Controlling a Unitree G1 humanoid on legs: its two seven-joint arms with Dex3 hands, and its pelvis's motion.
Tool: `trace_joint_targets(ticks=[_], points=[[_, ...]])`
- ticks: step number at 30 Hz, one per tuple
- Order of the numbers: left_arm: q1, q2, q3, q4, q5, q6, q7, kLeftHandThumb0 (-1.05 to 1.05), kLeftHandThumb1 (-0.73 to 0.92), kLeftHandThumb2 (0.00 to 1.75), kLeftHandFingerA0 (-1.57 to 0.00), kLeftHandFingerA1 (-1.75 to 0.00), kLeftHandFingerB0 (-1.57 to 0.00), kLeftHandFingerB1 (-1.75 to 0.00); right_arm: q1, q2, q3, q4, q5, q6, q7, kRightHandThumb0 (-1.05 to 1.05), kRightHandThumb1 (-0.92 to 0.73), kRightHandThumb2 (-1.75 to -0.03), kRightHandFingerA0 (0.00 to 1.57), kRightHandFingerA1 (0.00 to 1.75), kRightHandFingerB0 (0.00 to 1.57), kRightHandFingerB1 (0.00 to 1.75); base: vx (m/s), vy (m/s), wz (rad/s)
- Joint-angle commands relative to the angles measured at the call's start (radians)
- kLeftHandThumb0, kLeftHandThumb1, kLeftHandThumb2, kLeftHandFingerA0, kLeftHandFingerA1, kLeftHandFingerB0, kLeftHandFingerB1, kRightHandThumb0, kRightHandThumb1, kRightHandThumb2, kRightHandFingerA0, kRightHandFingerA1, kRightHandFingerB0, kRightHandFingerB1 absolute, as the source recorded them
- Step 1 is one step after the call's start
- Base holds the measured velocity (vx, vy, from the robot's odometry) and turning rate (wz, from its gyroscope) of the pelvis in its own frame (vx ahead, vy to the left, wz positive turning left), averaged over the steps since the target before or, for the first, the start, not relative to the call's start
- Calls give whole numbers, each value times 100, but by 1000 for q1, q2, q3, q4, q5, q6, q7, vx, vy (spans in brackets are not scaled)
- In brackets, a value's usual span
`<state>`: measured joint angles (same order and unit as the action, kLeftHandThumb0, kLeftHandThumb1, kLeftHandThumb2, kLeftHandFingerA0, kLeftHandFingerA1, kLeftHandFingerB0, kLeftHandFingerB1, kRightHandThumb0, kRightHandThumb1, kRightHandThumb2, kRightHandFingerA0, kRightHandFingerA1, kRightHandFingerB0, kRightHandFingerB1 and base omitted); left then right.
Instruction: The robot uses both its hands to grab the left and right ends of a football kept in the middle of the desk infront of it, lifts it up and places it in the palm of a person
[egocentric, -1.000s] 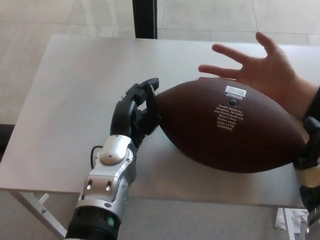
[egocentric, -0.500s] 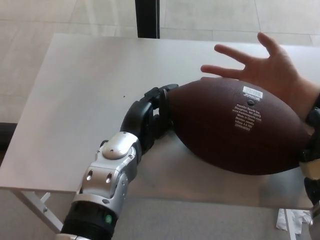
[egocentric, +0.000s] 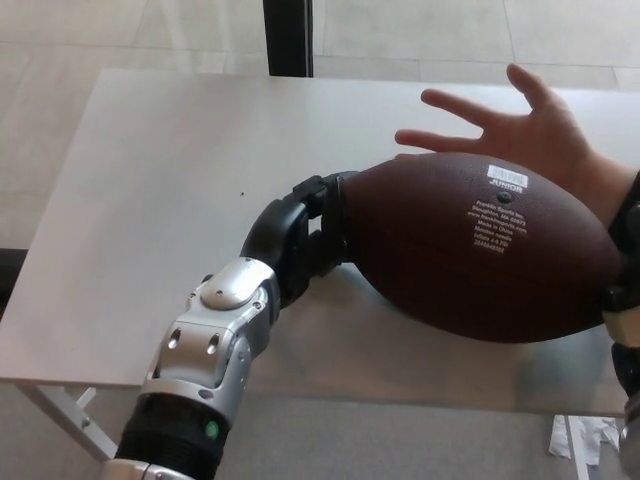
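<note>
Ball (egocentric: 470, 250) has drifted toward the desk's (egocentric: 150, 180) right edge w/ both hands, now held above it, long axis left-right, left hand (egocentric: 300, 235) pressed on its left tip, right hand (egocentric: 622, 300) mostly hidden at right tip, person's open palm (egocentric: 530, 140) just behind.

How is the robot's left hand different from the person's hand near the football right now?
The left hand is black, its fingers curled against the football's left end; the person's hand is bare, its fingers spread. The left hand comes from the picture's lower left on a silver forearm; the person's hand reaches in from the right, behind the ball. Both are over the desk, by the ball.
</note>
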<state>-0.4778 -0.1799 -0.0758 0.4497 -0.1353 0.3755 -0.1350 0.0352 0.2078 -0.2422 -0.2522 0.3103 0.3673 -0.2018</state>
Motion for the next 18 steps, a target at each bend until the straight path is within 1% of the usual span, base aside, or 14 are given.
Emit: trace_joint_targets(ticks=[1, 4, 5, 6, 7, 8, 11, 12, 13, 14, 15, 16, 17, 18], points=[[16, -56, -20, 68, -6, 32, -8, -83, 92, 87, -72, -129, -19, -45, 3, 114, 39, -56, 198, -3, 85, -92, -71, -108, 52, 58, 13, 42, 0, 0, 0], [2, -59, -24, 86, 2, 27, -8, -91, 92, 86, -70, -125, -17, -43, 3, 125, 29, -59, 283, 17, 117, -88, -68, -108, 37, 56, 5, 31, 0, 0, 0], [-2, -58, -29, 91, 5, 28, -13, -96, 92, 87, -69, -122, -14, -41, 4, 124, 27, -60, 307, 30, 125, -92, -89, -66, 39, 42, 4, 26, 0, 0, 0], [-3, -59, -30, 90, 6, 30, -11, -99, 92, 86, -69, -118, -13, -39, 5, 120, 26, -58, 331, 41, 140, -93, -90, -67, 28, 41, 0, 22, 0, 0, 0], [-6, -62, -28, 94, 3, 30, -11, -98, 91, 85, -72, -118, -12, -39, 7, 118, 21, -54, 367, 51, 165, -105, -78, -114, 19, 49, 0, 9, 0, 0, 0], [-6, -74, -24, 97, 3, 31, 9, -81, 77, 126, -75, -100, -2, -42, 11, 96, 30, -43, 393, 62, 228, -100, -89, -67, 17, 42, 0, 0, 0, 0, 0], [-17, -93, -14, 112, 1, 46, 38, -92, 81, 117, -58, -94, -2, -39, 17, 69, 50, -39, 402, 73, 276, -100, -69, -97, 15, 44, 0, 0, 0, 0, 0], [-18, -101, -23, 111, 11, 49, 52, -75, 87, 65, -28, -85, 0, -24, 18, 49, 67, -46, 381, 77, 282, -100, -69, -100, 20, 47, 0, 0, 0, 0, 0], [-14, -118, -39, 105, 25, 44, 71, -66, 59, 98, -35, -79, 0, -23, 19, 8, 100, -56, 341, 84, 302, -103, -73, -106, 15, 45, 0, 9, 0, 0, 0], [-7, -124, -42, 100, 23, 34, 69, -66, 59, 98, -35, -79, 0, -23, 18, -8, 110, -55, 332, 85, 316, -103, -73, -106, 15, 45, 0, 9, 0, 0, 0], [-6, -130, -72, 99, 55, 35, 97, -61, 84, 67, -39, -97, -4, -25, 16, -12, 117, -59, 332, 98, 311, -105, -72, -104, 26, 52, 0, 6, 0, 0, 0], [-10, -131, -86, 103, 70, 33, 102, -69, 71, 102, -34, -75, 0, -19, 13, -17, 118, -58, 335, 106, 313, -105, -73, -101, 24, 51, 0, 3, 0, 0, 0], [-14, -130, -101, 108, 84, 29, 105, -69, 71, 102, -34, -75, 0, -19, 9, -23, 118, -56, 339, 114, 316, -105, -73, -101, 24, 51, 0, 3, 0, 0, 0], [-15, -138, -146, 117, 127, -14, 125, -61, 87, 65, -27, -71, -7, -33, -7, -44, 124, -50, 343, 146, 323, -99, -74, -101, 39, 52, 0, 4, 0, 0, 0]])
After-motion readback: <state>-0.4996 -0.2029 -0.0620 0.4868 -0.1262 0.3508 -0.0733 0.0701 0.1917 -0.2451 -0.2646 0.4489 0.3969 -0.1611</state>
